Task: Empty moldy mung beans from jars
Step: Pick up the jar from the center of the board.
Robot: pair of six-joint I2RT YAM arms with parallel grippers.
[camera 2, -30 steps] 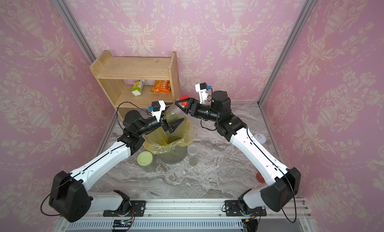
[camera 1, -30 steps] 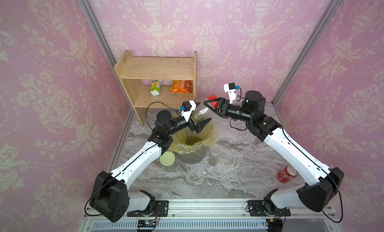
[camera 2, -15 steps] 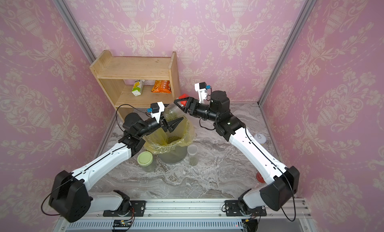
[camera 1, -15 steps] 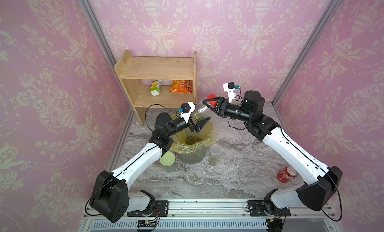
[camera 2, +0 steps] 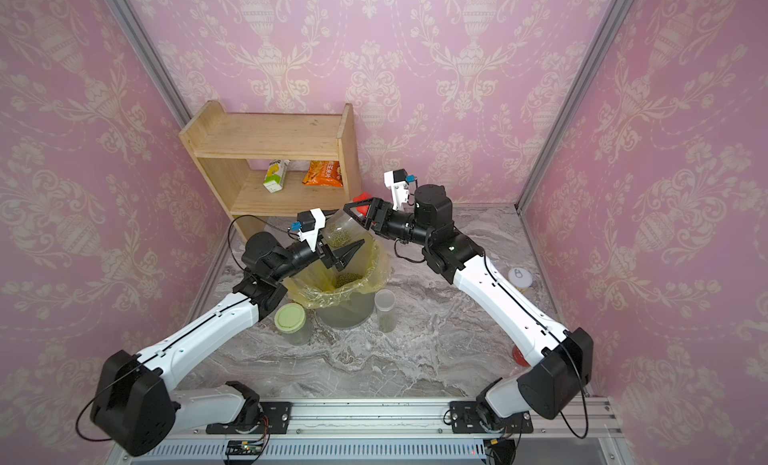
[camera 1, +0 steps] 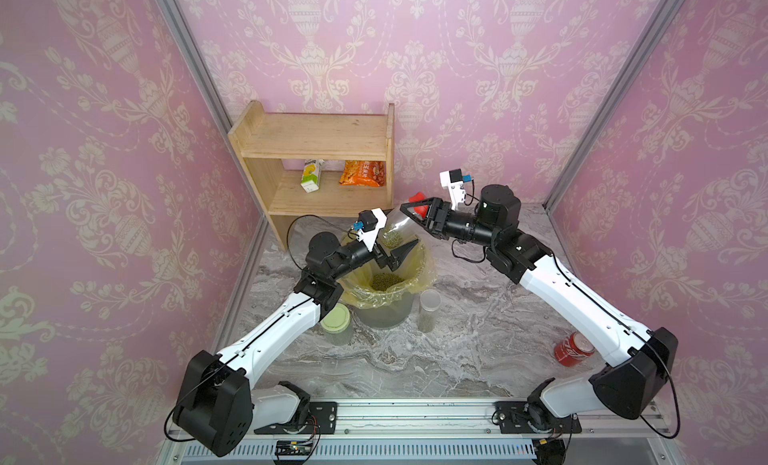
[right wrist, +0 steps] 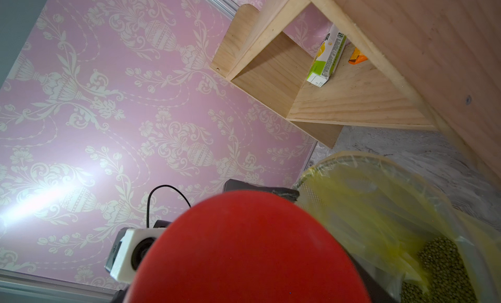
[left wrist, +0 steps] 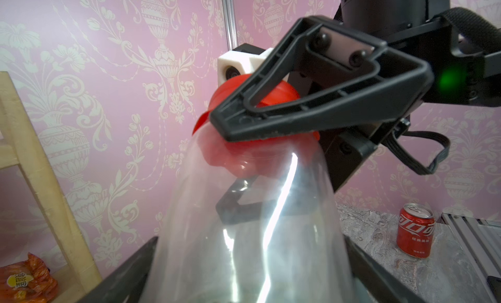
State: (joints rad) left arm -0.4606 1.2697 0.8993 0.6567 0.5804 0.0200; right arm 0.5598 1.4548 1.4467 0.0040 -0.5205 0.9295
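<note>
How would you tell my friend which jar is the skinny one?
In front of the wooden shelf stands a yellow-bagged bin. The skinny jar stands upright beside it, toward the red can. It is slim with a whitish lid; the green-lidded jar across the bin is wide.

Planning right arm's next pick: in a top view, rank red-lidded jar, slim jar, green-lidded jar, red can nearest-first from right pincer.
1. red-lidded jar, held in right pincer
2. slim jar, bin's right side
3. green-lidded jar, bin's left side
4. red can, far right, near the front
</note>
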